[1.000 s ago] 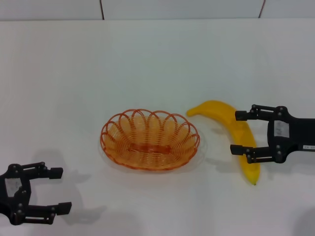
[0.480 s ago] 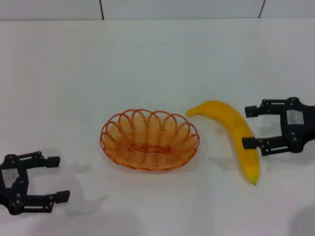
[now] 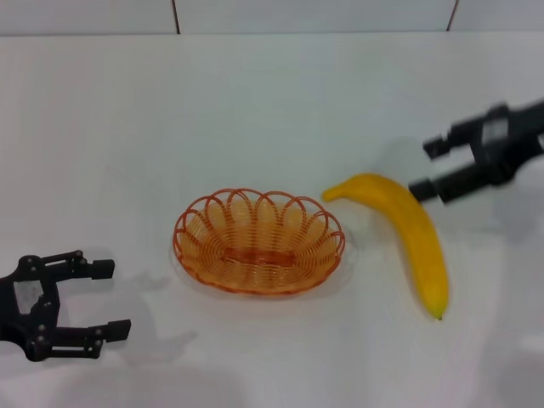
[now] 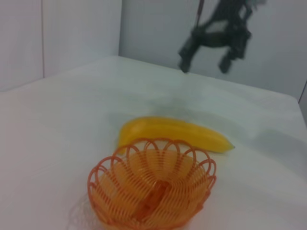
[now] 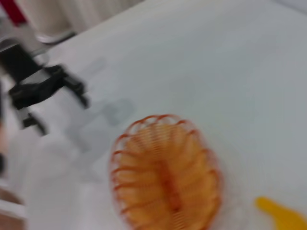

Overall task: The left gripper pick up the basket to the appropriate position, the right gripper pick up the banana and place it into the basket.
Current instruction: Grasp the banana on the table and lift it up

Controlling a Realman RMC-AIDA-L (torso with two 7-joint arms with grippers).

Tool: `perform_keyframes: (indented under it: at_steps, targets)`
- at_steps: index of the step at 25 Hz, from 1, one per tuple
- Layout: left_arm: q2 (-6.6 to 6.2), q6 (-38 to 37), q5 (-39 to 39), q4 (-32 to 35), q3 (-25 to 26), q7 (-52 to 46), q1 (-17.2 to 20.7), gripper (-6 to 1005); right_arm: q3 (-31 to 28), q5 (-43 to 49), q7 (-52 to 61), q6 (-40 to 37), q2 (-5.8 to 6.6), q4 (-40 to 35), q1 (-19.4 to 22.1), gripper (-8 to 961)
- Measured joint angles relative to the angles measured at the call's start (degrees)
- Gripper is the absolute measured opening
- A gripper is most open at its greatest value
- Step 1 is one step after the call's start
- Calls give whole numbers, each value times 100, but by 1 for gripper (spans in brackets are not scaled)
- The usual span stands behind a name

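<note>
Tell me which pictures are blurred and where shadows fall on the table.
Right wrist view: smeared throughout, the basket and left tool soft. Left wrist view: the right tool is blurred, the banana fairly clear. Head view: mostly sharp, the right tool slightly smeared; faint grey shadows lie on the table beside the left tool.

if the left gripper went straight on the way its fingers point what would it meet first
Probably the shallow orange wire basket: the open black left gripper points toward its near side across bare white table. Its height is unclear.
</note>
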State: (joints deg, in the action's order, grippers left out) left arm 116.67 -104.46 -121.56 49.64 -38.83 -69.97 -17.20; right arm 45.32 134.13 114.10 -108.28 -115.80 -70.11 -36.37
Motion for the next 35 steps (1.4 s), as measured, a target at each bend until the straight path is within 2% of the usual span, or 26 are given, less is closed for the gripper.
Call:
perform_keyframes:
  at_steps: [4, 11, 18, 24, 35]
  targets:
    - [-4, 10, -14, -18, 0, 29, -6, 878, 468, 375, 772, 421, 2, -417, -264, 855]
    - [-1, -12, 28, -3, 9, 32, -85, 878, 1677, 1379, 2218, 1358, -29, -336, -299, 855]
    - [9, -11, 28, -14, 7, 35, -89, 878, 2690, 1384, 2788, 1875, -59, -182, -233, 855]
    - [13, -8, 28, -66, 7, 37, -91, 878, 3048, 1111, 2865, 2334, -69, 277, -254, 855]
    - [14, -17, 27, -71, 7, 37, -99, 878, 3085, 1124, 2873, 2782, -39, 888, -314, 854]
